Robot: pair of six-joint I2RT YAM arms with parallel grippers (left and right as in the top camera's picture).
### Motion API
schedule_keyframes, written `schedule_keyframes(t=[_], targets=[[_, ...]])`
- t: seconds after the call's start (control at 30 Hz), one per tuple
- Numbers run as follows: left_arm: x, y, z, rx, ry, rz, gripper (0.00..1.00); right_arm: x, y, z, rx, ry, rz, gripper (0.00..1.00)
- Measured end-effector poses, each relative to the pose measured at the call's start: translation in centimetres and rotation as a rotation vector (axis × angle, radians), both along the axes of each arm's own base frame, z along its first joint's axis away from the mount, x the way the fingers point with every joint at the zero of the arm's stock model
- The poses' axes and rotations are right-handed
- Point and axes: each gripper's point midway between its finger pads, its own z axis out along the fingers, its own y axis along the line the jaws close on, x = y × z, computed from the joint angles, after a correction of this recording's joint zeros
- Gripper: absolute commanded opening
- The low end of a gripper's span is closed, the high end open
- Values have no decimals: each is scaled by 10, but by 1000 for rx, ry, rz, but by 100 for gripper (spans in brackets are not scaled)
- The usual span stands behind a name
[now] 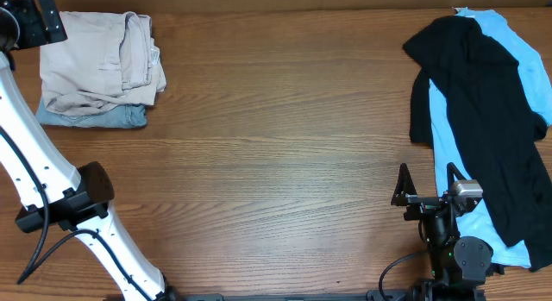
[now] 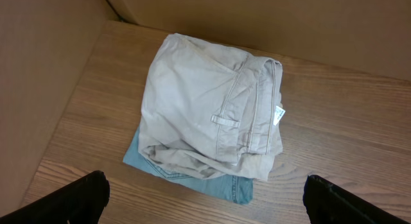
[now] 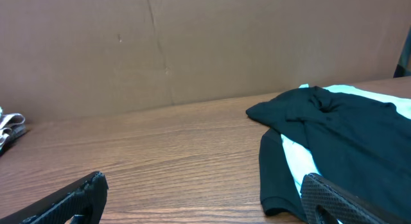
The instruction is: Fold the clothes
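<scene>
The khaki shorts (image 2: 205, 108) lie folded at the far-left corner of the table (image 1: 276, 163), waistband toward the right with a small white label (image 2: 279, 115) sticking out. They rest on a folded pale-blue garment (image 2: 192, 179) that shows only along the near side of the stack. At the far-right corner and down the right edge, the black top (image 1: 483, 111) sprawls unfolded over the sky-blue top (image 1: 509, 42), covering most of it. A brown cardboard wall (image 3: 192, 51) stands along the far edge. The left gripper (image 2: 209, 201) hangs over the stack, fingers spread wide and empty. The right gripper (image 1: 427, 184) sits by the near edge, just beside the tops' left hem, jaws apart, holding nothing.
</scene>
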Motion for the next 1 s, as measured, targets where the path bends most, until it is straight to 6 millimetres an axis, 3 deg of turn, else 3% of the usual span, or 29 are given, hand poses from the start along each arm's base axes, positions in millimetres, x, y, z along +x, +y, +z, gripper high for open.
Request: schedule_keyframes(t=[0.8, 1.0], targets=[[0, 0, 0, 0, 0, 0, 100, 0, 0, 0, 0, -2, 0, 100], [3, -9, -2, -4, 10, -20, 100, 0, 0, 0, 0, -1, 0, 100]])
